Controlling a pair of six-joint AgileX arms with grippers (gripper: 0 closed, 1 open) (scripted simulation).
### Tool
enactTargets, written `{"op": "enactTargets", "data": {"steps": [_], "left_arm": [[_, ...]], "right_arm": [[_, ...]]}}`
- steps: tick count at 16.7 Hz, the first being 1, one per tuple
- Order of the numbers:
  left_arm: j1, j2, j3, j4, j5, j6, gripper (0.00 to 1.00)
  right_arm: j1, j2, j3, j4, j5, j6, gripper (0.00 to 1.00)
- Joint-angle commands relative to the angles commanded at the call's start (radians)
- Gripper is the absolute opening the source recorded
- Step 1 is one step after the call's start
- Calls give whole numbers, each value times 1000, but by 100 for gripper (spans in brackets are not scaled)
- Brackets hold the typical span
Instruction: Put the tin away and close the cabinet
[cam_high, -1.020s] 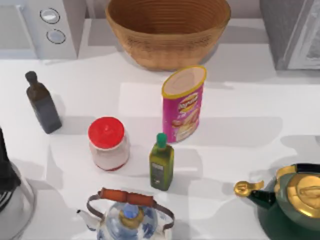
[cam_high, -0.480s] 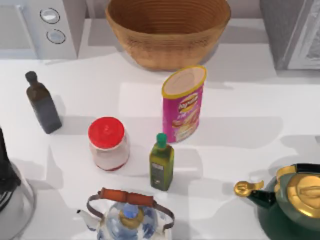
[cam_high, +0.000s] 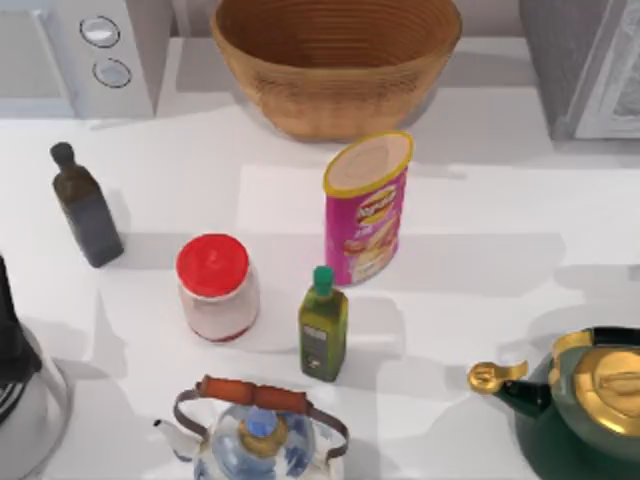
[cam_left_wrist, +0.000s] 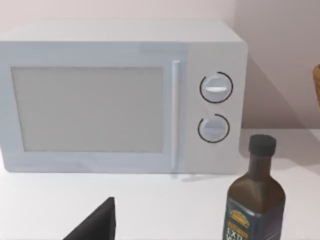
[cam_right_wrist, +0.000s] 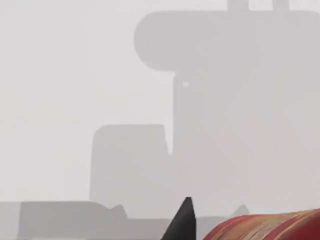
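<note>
White table (cam_high: 480, 200): pink tin (cam_high: 366, 208) upright; cabinet (cam_high: 590, 65) cut off.

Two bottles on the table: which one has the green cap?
The olive oil bottle just below the pink tin; the dark bottle at the table's left has a black cap.

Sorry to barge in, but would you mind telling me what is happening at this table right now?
A red tin is in the right gripper. The pink tin stands upright and untouched near the middle of the table, in front of the wicker basket. Around it sit a red-lidded jar, a small green bottle, a dark bottle, two kettles and a microwave. A grey cabinet stands at the far right corner. Putting the red tin away is under way.
</note>
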Motion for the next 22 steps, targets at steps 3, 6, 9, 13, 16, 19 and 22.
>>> {"op": "enactTargets", "data": {"steps": [3,6,9,13,16,19,22], "left_arm": [[0,0,0,0,0,0,100],[0,0,0,0,0,0,100],[0,0,0,0,0,0,100],[0,0,0,0,0,0,100],[0,0,0,0,0,0,100],[0,0,0,0,0,0,100],[0,0,0,0,0,0,100]], "right_arm": [[4,-52,96,-165,-9,-6,0],[3,-131,209,-381,-12,-8,0],[-4,-211,303,-540,-6,-5,0],[-7,-261,351,-605,1,-5,0],[-3,-257,349,-603,0,-3,0],[-1,-284,333,-589,7,10,0],[9,-401,269,-534,29,49,0]]}}
